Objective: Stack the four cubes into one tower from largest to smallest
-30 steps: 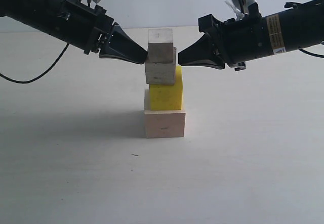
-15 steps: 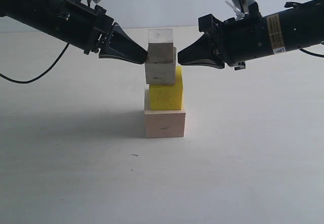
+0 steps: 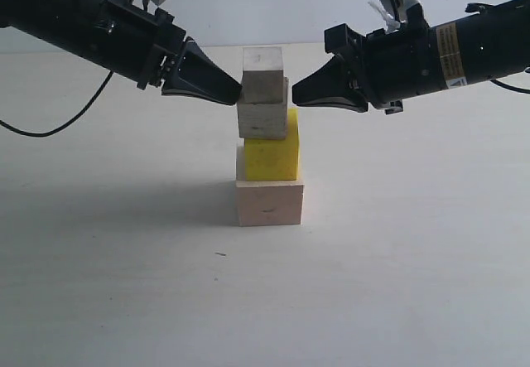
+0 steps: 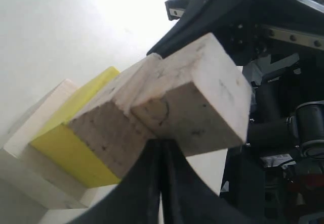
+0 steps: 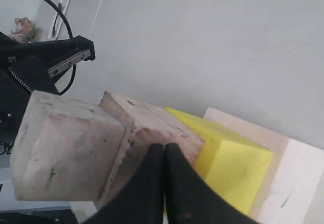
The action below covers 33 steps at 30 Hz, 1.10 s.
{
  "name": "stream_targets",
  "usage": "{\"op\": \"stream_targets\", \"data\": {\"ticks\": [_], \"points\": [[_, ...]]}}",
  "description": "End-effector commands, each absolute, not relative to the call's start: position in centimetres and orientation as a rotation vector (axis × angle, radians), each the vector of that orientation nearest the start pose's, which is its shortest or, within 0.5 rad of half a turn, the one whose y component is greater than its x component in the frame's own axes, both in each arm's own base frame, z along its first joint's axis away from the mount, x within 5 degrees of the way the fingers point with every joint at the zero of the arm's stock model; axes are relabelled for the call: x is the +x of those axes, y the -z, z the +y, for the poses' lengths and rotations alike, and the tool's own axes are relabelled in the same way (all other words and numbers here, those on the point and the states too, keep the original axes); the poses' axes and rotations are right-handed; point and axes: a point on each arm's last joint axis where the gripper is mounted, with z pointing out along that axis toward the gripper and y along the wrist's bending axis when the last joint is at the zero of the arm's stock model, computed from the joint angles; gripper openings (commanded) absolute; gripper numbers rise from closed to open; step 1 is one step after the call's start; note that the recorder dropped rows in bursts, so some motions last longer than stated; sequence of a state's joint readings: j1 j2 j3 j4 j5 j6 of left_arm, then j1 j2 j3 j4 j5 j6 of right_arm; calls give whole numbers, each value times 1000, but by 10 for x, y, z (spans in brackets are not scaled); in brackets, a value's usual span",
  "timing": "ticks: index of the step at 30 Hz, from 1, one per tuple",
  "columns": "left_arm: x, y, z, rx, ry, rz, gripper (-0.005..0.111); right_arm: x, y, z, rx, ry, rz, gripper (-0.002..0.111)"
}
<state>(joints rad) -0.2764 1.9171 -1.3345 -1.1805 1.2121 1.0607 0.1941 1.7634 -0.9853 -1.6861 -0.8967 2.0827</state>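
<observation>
Since nothing has shifted over the last second, this reads as a steadying hold. Left gripper (image 3: 236, 95) is pressed together, pinching nothing, with its tip against the lower left edge of the smallest cube (image 3: 263, 74), above and left of the yellow cube (image 3: 273, 156). Right gripper (image 3: 296, 98) is also pressed together and empty, above and right of the yellow cube, its tip at the top right corner of the medium cube (image 3: 262, 120); contact there can't be confirmed.

The medium cube sits directly on the yellow cube, offset slightly left of it, with the smallest on top. The largest cube (image 3: 269, 203) is under the yellow cube, on the table (image 3: 414, 259).

Order is correct and the tower stands, so the task looks essentially done. What likely remains is pushing the top two cubes to the right with the left tip, over the yellow cube.
</observation>
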Motion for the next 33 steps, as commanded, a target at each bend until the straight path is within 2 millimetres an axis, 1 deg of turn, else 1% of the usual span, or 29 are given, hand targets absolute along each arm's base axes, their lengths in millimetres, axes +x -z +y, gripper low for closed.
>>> {"op": "stream_targets", "data": {"ticks": [1, 6, 22, 26, 33], "points": [[336, -233, -187, 967, 1455, 2281, 0, 318, -208, 135, -274, -1297, 2353, 0], [330, -232, -197, 1023, 1444, 2286, 0, 318, -208, 135, -274, -1297, 2353, 0], [331, -231, -196, 1016, 1442, 2292, 0, 314, -210, 137, -311, -1361, 2351, 0], [330, -230, -195, 1028, 1430, 2299, 0, 312, -209, 137, -304, -1361, 2391, 0], [332, -229, -192, 1022, 1410, 2306, 0, 310, -209, 137, -326, -1381, 2393, 0]]}}
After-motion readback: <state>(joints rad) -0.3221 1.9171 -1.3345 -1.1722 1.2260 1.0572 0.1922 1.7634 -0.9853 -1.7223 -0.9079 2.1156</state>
